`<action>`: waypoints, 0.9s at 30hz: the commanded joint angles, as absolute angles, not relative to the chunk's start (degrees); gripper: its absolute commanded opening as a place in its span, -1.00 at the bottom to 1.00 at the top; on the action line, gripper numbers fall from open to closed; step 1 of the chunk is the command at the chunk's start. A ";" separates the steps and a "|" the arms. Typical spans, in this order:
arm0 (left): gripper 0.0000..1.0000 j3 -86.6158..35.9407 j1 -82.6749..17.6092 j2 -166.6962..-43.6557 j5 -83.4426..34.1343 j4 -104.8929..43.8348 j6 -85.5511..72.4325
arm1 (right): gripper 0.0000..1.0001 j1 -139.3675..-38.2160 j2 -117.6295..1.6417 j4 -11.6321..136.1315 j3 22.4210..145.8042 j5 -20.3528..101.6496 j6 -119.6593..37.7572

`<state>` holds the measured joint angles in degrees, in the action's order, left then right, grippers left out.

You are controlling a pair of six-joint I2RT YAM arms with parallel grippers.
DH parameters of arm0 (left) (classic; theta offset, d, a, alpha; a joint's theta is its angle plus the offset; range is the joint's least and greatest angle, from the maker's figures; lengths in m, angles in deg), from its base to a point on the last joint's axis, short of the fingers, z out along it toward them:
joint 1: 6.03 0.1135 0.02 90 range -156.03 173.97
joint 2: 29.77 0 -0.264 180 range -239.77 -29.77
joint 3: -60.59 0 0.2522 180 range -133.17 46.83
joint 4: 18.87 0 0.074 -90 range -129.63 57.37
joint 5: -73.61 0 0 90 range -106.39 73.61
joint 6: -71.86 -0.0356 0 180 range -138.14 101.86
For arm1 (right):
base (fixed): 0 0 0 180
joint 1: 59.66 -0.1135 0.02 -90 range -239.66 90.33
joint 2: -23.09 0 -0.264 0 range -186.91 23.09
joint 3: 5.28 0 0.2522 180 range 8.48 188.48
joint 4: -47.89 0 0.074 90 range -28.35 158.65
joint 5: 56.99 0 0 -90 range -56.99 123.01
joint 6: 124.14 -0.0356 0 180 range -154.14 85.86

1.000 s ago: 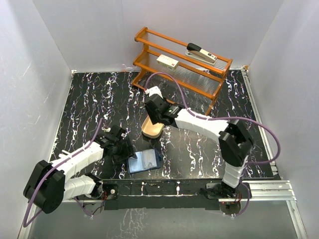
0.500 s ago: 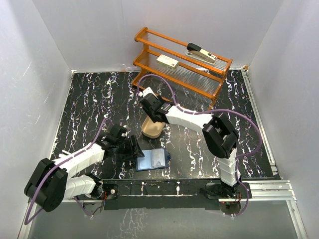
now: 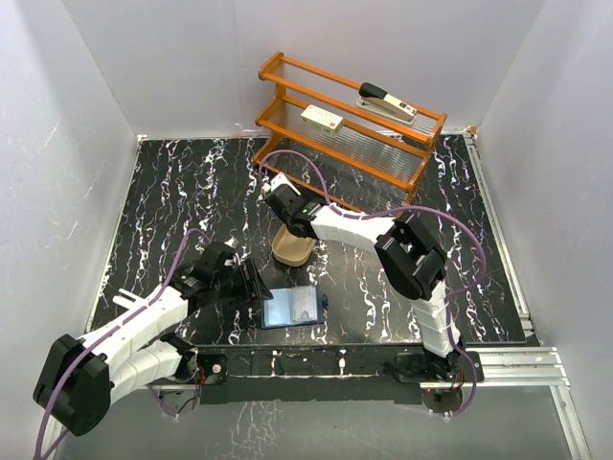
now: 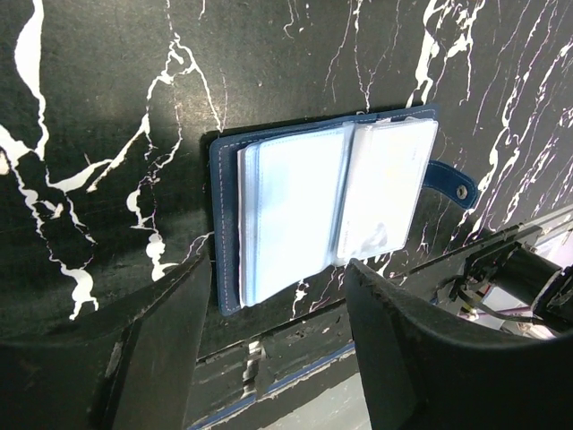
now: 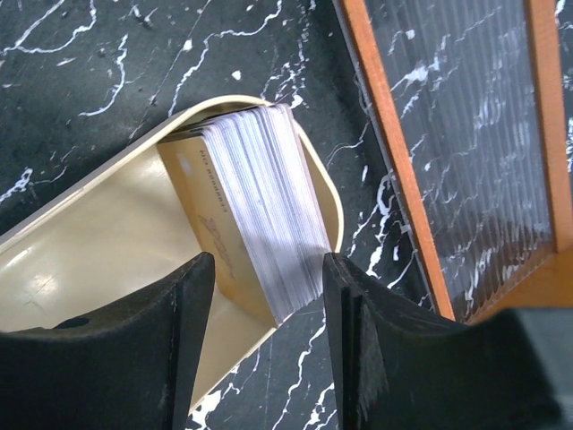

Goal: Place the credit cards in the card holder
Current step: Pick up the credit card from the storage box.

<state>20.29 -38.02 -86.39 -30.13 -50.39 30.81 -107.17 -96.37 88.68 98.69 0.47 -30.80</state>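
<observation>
place: robot lab test cell | evid: white encl. walls (image 3: 86, 115); black marbled table (image 3: 192, 182); alu frame rail (image 3: 517, 357)

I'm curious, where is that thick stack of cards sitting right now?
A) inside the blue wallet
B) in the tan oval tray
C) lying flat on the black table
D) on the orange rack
B: the right wrist view shows the credit cards standing on edge inside the tan tray.

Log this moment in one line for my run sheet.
left jaws open above holder | right jaws open above cards in tray | holder open
</observation>
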 commanded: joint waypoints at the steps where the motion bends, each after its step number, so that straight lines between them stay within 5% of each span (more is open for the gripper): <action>1: 0.20 19.14 -37.87 -84.88 -29.23 -53.09 30.99 | -0.05 -106.86 -96.44 84.53 101.38 -3.98 -28.84; 27: 0.21 19.70 -37.90 -85.06 -30.14 -52.65 31.24 | -0.76 -106.60 -95.55 84.76 103.08 -3.03 -28.59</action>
<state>20.29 -38.02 -85.91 -29.32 -51.72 30.94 -107.17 -96.37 86.82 100.20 -1.69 -28.46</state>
